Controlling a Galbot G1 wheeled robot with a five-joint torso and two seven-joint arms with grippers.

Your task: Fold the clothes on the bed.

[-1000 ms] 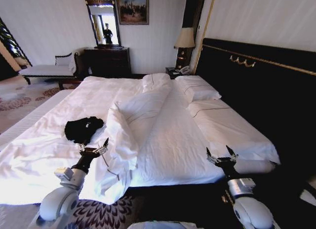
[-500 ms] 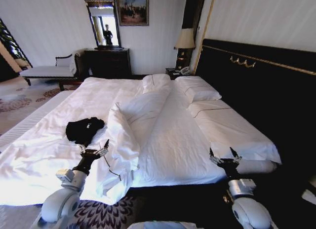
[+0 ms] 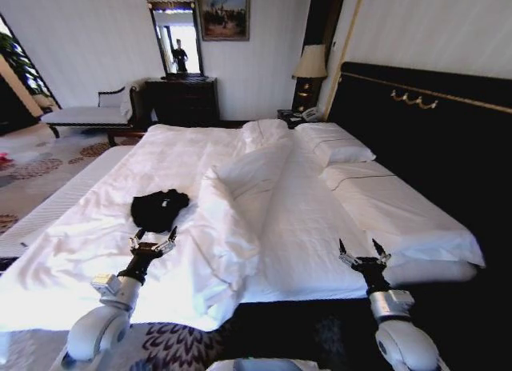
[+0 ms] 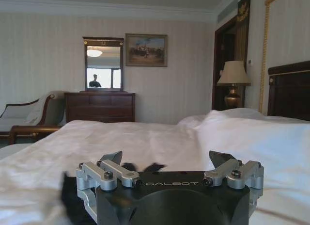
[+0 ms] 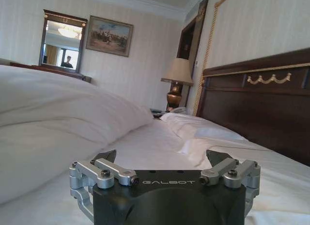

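The clothes (image 3: 159, 209) are a crumpled black T-shirt lying on the white duvet of the bed (image 3: 288, 227), left of a bunched duvet ridge. My left gripper (image 3: 153, 241) is open, just in front of the shirt and apart from it; in the left wrist view the dark fabric (image 4: 72, 196) lies behind its left finger and out past it to the left. My right gripper (image 3: 360, 252) is open over the bed's near edge on the right, empty, with white bedding (image 5: 48, 133) ahead of it.
A folded-back duvet ridge (image 3: 232, 211) runs down the bed's middle. Pillows (image 3: 340, 151) lie by the dark headboard (image 3: 432, 139). A dresser (image 3: 181, 99) with mirror, a chaise bench (image 3: 84, 113) and a lamp (image 3: 311, 63) stand at the far wall. Patterned carpet (image 3: 32, 167) lies left.
The whole head view has shifted, so the camera moved; the bed and shirt now sit slightly to the right and closer. Both grippers keep their pose and stay open.
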